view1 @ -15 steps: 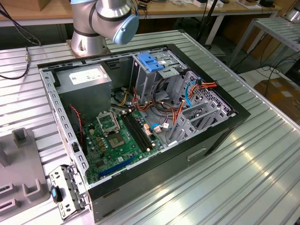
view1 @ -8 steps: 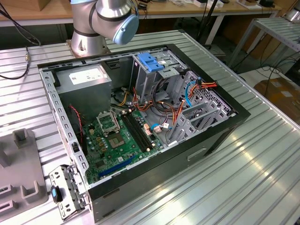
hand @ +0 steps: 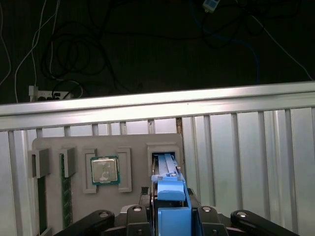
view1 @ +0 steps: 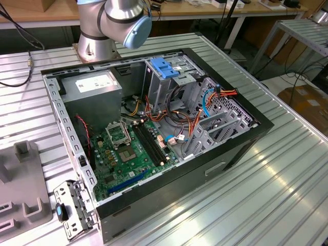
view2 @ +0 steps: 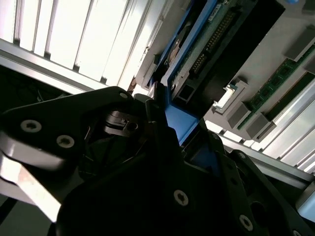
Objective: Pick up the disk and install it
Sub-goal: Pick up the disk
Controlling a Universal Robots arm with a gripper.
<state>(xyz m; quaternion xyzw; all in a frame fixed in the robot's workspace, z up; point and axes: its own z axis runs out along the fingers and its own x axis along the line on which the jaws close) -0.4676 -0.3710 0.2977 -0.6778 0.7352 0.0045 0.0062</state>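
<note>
**Fingers clamped on the disk at the tray slot**

In the first wrist view the gripper [hand: 171,216] has its fingers [hand: 194,206] closed on either side of the disk [hand: 172,194], pressing its blue side rail. The disk stands on edge, its far end at a slot of the grey tray [hand: 133,142]; whether it has lifted clear I cannot tell. Beside the slot the tray carries a processor chip [hand: 105,170] and memory sticks [hand: 64,196]. The tray lies on the ribbed metal bench [hand: 236,147]. The second wrist view shows the disk's circuit-board face along its blue rail. In the exterior view an open computer case [view1: 241,148] lies on the bench near the arm's base [view1: 95,46].
</note>
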